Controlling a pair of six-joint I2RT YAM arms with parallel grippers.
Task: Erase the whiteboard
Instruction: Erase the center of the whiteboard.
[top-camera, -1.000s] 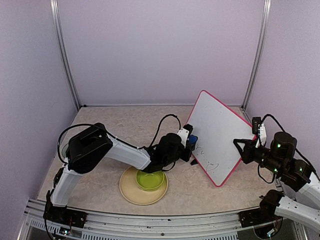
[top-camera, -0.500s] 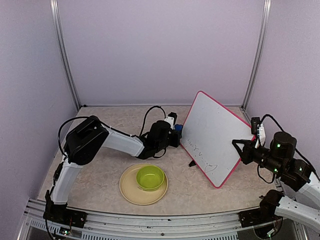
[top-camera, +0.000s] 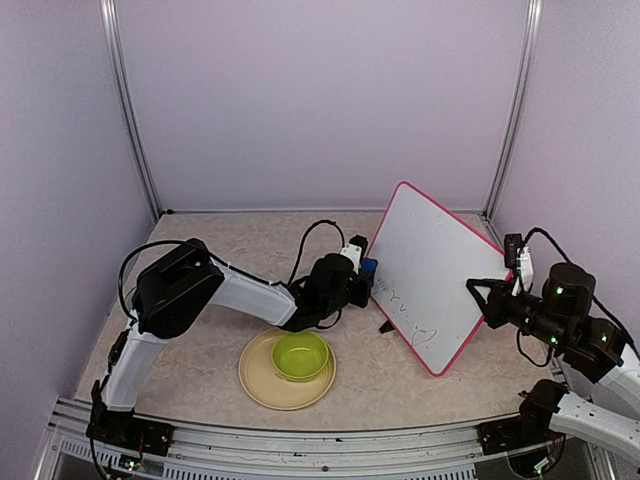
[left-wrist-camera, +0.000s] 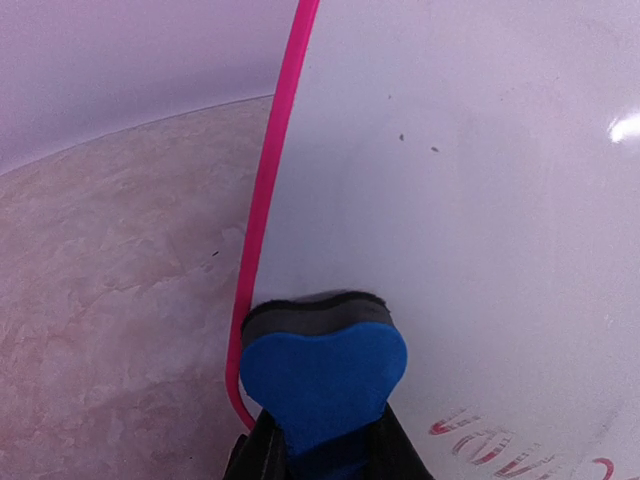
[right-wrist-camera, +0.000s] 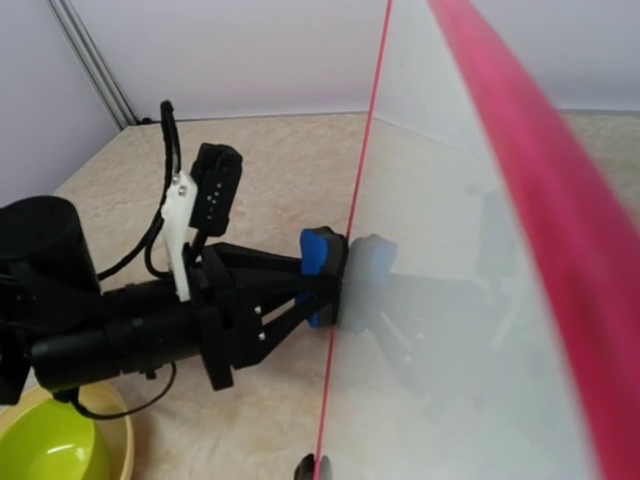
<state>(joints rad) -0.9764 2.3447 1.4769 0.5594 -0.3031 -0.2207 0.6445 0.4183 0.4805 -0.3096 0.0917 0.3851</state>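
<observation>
The whiteboard, white with a rounded pink-red frame, stands on its lower edge at the right, leaning back, face turned left. Dark handwriting runs along its bottom.

In the left wrist view the dark writing on the white board with pink-red frame is blurred, cut by the lower edge, and unreadable. The blue heart-shaped foam eraser hides most of the left gripper. In the right wrist view the near frame is blurred, and the lime-green bowl is cut by the corner.
</observation>
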